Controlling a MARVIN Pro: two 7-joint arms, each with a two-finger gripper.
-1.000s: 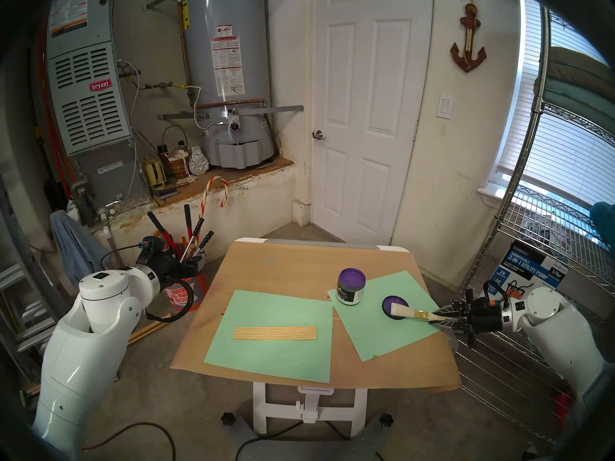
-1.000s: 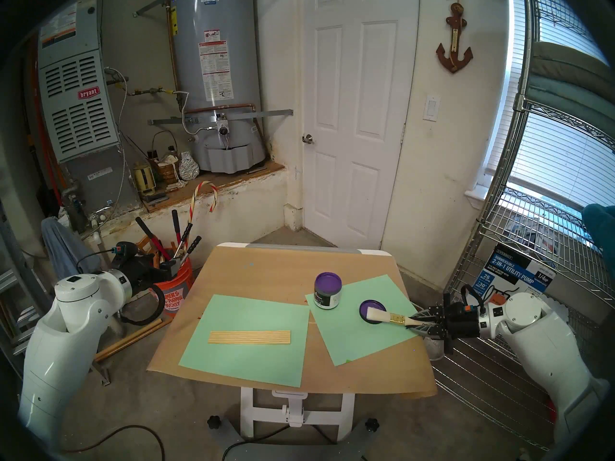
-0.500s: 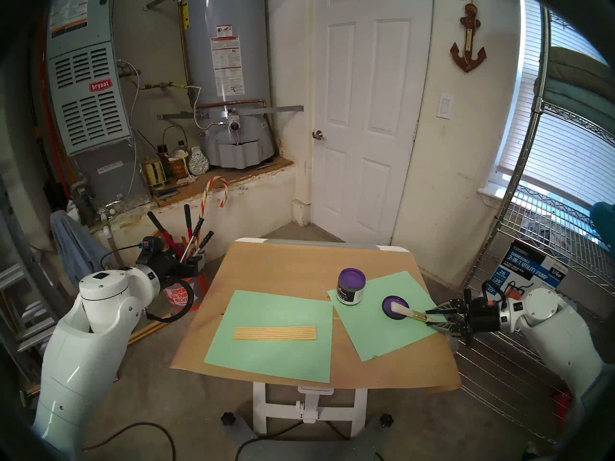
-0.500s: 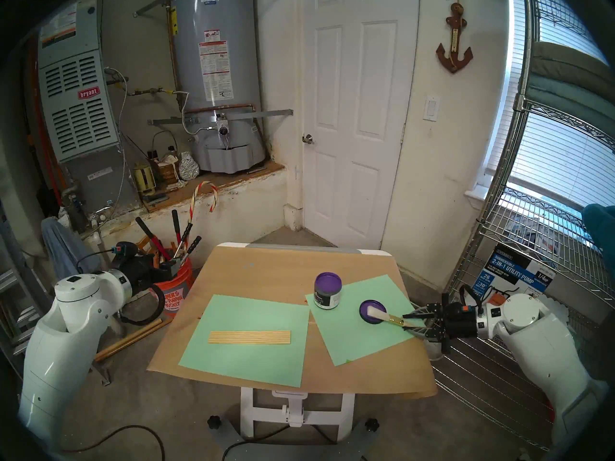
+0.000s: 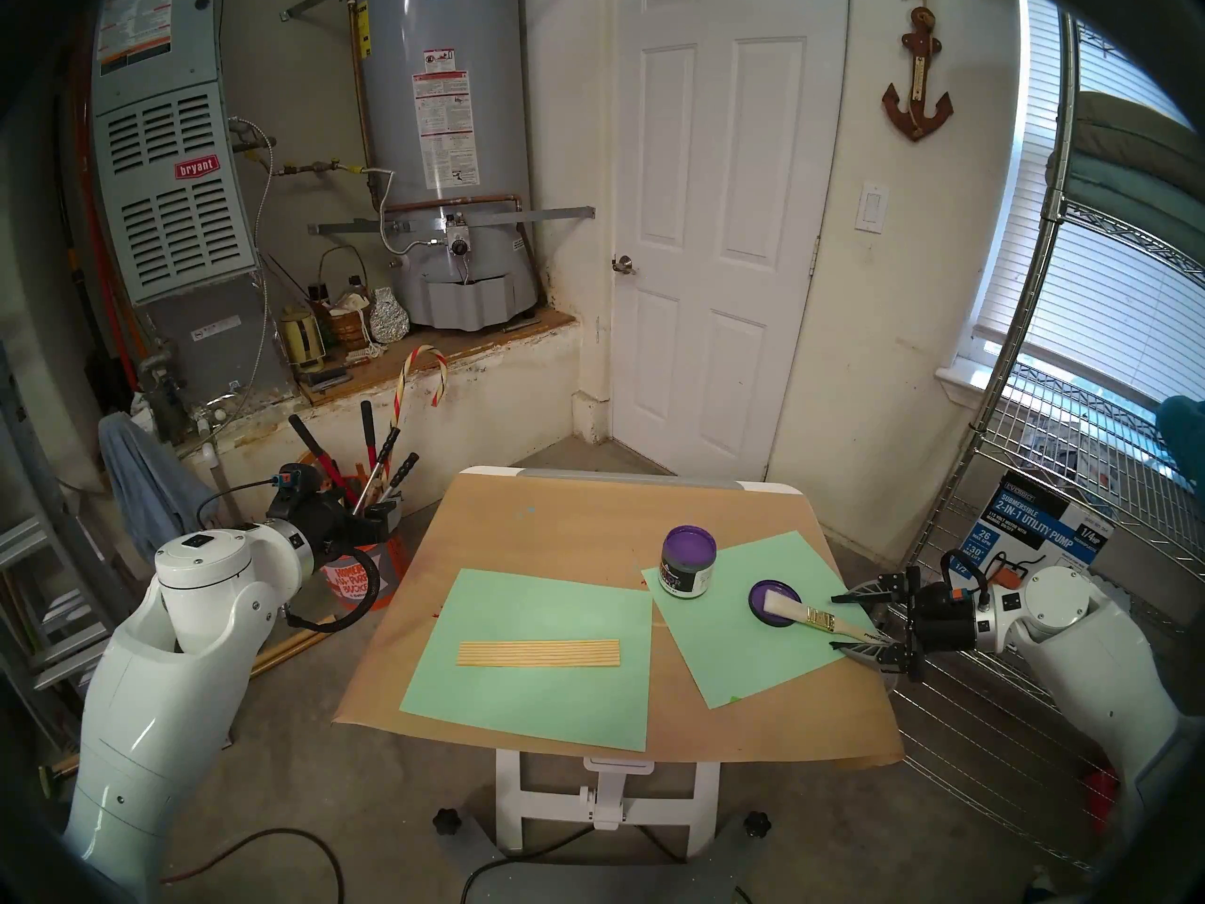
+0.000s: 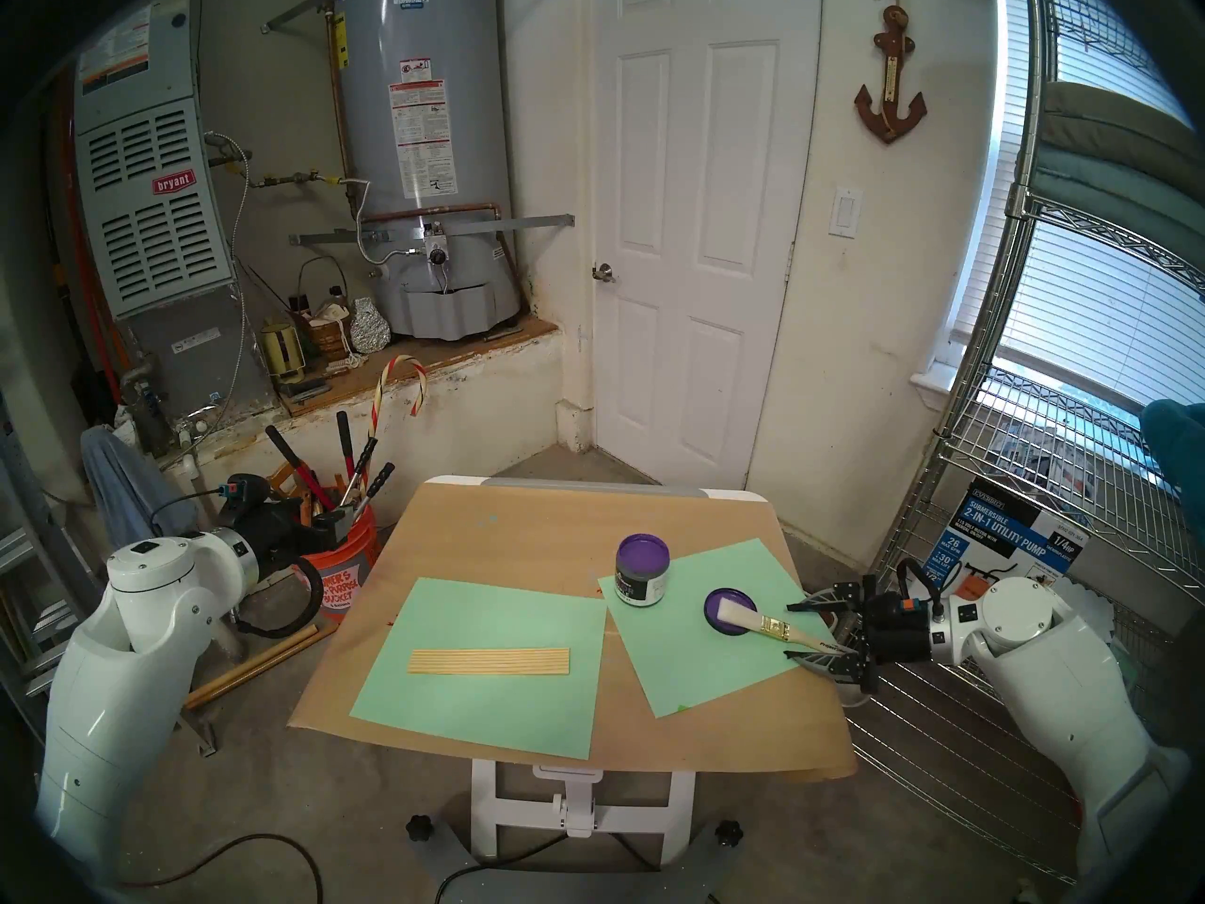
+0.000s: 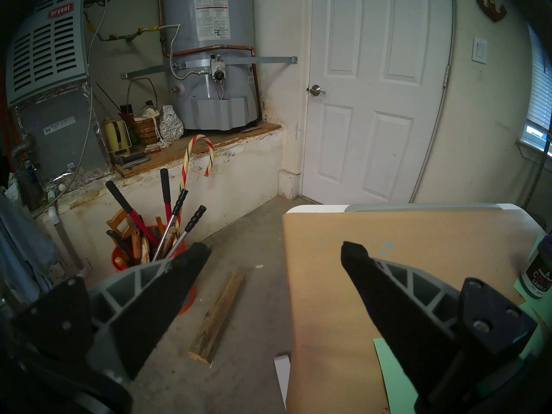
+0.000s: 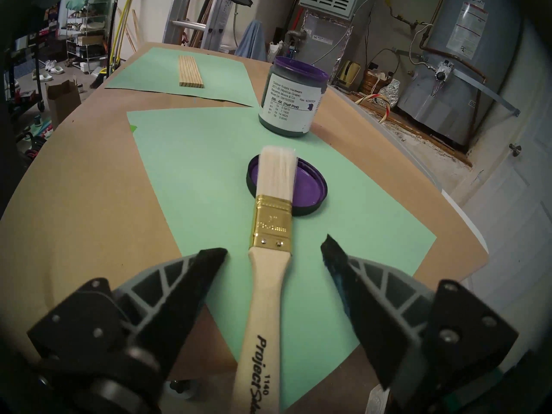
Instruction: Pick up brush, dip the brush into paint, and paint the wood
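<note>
Reading "ProjectSelect 1140" on brush (image 8: 270, 255) handle | right tool (image 8: 273, 250) spread, straddling it

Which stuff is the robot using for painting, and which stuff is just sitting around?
For the job:
- flat paintbrush with pale wooden handle
- open jar of purple paint
- pale yellow striped wood strip
- open right claw

Just lying about:
- orange bucket of tools
- red-and-white candy cane
- rusty anchor decoration
</note>
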